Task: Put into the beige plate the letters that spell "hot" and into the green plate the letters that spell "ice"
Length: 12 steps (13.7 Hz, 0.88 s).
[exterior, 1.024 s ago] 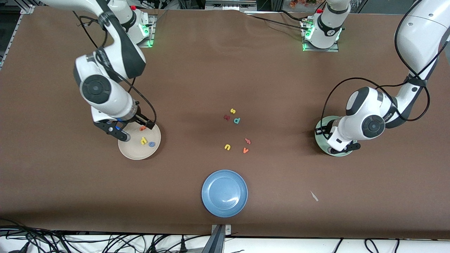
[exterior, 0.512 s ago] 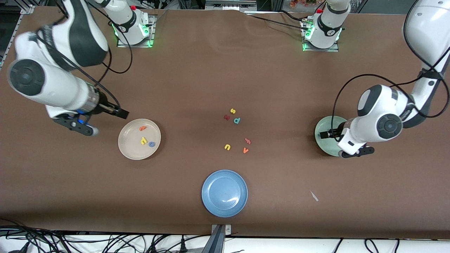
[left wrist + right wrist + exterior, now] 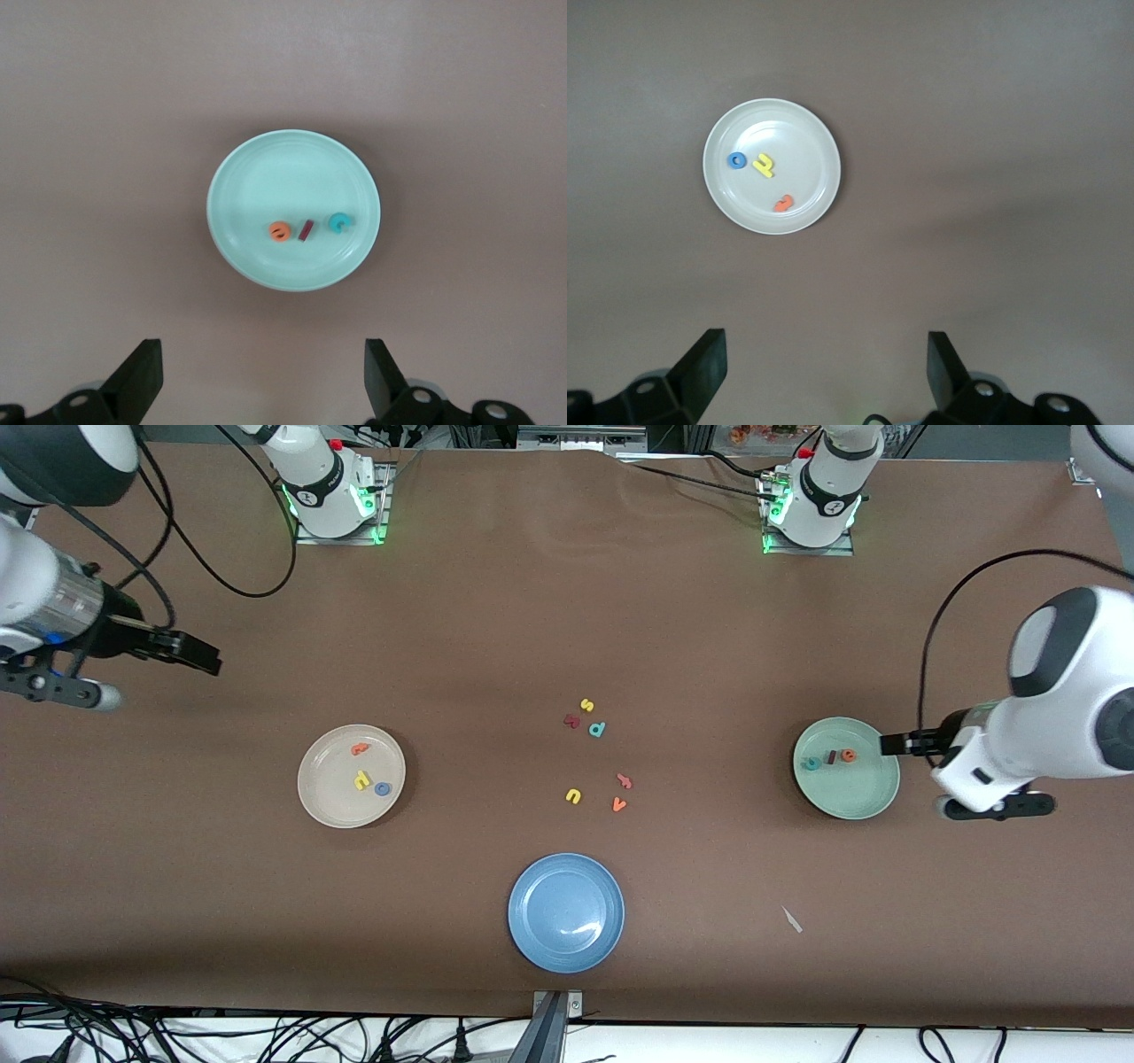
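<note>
The beige plate (image 3: 330, 797) holds the orange t (image 3: 359, 749), the yellow h (image 3: 361, 780) and the blue o (image 3: 383, 788); the right wrist view shows this plate (image 3: 806, 142) from high above. On the green plate (image 3: 850, 793) lie the teal c (image 3: 811, 763), the dark red i (image 3: 831, 757) and the orange e (image 3: 849, 755). The left wrist view shows that plate (image 3: 292, 168) too. My left gripper (image 3: 997, 808) (image 3: 263, 372) hangs open and empty, high beside the green plate. My right gripper (image 3: 53, 688) (image 3: 824, 367) is open and empty, high over the right arm's end.
A blue plate (image 3: 549, 895) sits near the front edge. Loose letters lie mid-table: yellow s (image 3: 586, 705), a dark red letter (image 3: 571, 721), teal p (image 3: 597, 730), yellow u (image 3: 573, 796), two orange ones (image 3: 624, 781). A white scrap (image 3: 791, 919) lies nearer the camera than the green plate.
Both arms have risen and drawn away from their plates toward the table's ends. The letters on the green plate, hidden under the left hand before, now show.
</note>
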Each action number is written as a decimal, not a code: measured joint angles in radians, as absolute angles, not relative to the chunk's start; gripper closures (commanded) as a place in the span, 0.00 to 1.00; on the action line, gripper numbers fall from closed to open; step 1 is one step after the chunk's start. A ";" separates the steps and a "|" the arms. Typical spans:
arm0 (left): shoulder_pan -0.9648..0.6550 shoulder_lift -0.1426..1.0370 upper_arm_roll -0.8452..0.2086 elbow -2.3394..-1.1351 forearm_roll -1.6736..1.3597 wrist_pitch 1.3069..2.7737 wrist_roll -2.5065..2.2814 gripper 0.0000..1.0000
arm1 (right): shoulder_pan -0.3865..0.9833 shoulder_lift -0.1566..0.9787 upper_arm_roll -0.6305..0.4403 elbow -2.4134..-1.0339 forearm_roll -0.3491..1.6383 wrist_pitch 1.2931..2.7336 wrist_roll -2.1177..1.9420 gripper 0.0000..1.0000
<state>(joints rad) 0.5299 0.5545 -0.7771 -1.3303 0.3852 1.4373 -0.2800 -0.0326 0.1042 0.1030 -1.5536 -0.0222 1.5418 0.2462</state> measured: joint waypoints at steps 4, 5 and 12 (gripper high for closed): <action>0.432 0.554 -0.697 -1.167 0.385 1.299 -0.183 0.00 | 0.043 0.092 -0.015 -1.549 -0.016 1.541 0.189 0.00; 0.385 0.554 -0.655 -1.132 0.385 1.274 -0.168 0.00 | 0.049 0.092 -0.018 -1.548 -0.016 1.540 0.189 0.00; 0.076 0.497 -0.164 -1.047 0.085 1.241 -0.087 0.02 | 0.059 0.092 -0.022 -1.535 -0.013 1.525 0.189 0.00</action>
